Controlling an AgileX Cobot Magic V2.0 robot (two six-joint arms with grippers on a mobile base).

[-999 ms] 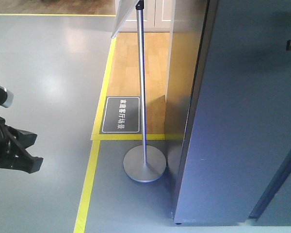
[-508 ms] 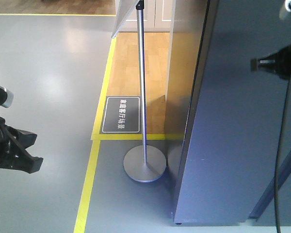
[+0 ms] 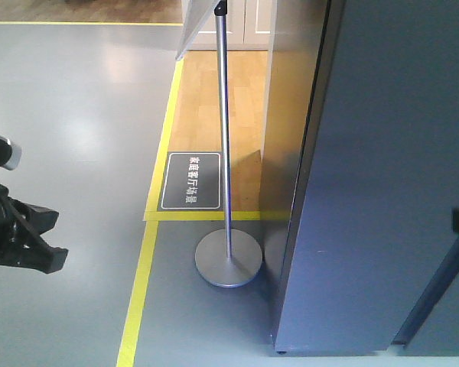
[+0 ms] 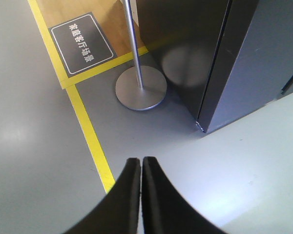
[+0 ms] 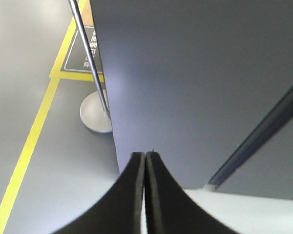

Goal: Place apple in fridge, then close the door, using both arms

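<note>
- The right arm's black pincer, seen high against the tall dark grey fridge door half a second earlier, has dropped out of the front view; only a dark sliver is left at that door's lower right edge.
- Its jaws are pressed together on nothing, the tips close to the door's outer face.
- The left black pincer, well left of the door over the grey floor, is likewise closed and empty.
- No apple is visible anywhere; the door appears shut, so the task is judged nearly finished.
</note>
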